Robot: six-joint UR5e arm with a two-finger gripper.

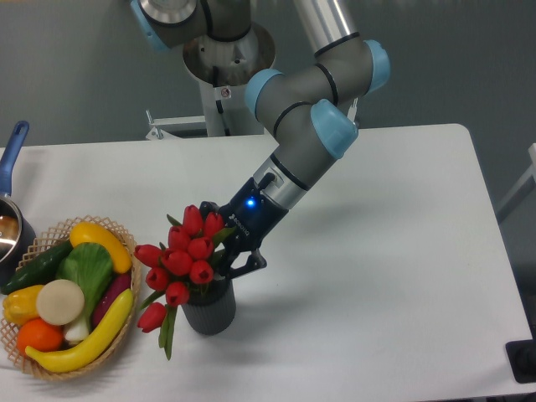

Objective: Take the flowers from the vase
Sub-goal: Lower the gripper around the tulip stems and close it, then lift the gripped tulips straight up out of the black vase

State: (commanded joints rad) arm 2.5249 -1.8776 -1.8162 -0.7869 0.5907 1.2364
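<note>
A bunch of red tulips, the flowers (186, 255), stands in the dark grey ribbed vase (209, 311) at the front left of the white table. The green stems and leaves hang down over the vase's left side. My gripper (222, 249) reaches in from the right, just above the vase's mouth. Its black fingers are pressed against the bunch at stem level, one behind the buds and one finger (248, 263) at the front right. The stems between the jaws are mostly hidden by buds and leaves.
A wicker basket (23, 362) of fruit and vegetables sits at the front left, close to the hanging leaves. A metal pot with a blue handle (12, 152) is at the left edge. The arm's base (226, 59) stands behind the table.
</note>
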